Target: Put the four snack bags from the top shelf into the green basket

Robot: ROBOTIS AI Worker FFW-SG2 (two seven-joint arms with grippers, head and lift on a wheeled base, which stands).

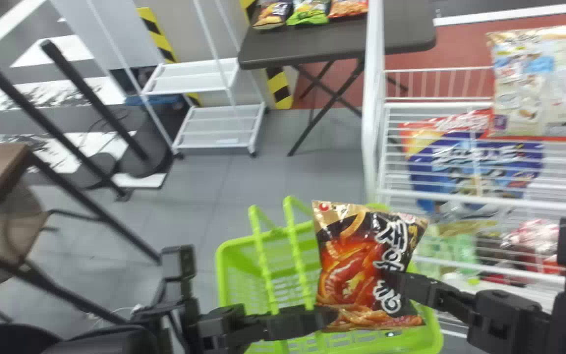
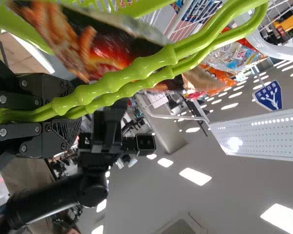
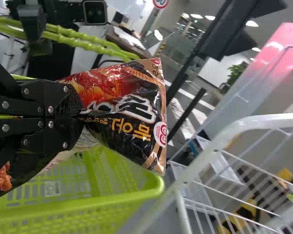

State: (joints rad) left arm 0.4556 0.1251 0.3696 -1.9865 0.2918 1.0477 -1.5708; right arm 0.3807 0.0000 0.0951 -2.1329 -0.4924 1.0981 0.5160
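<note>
Snack bag [image 1: 349, 260], glossy, creased, pillow-shaped

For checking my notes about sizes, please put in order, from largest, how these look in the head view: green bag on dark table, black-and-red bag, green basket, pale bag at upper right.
1. Green basket
2. Black-and-red bag and pale bag: too alike to rank surely
3. Green bag

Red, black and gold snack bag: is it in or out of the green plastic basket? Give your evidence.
Out: the right gripper holds the bag over the basket, jaws shut on it, hiding part of the rim.
</note>
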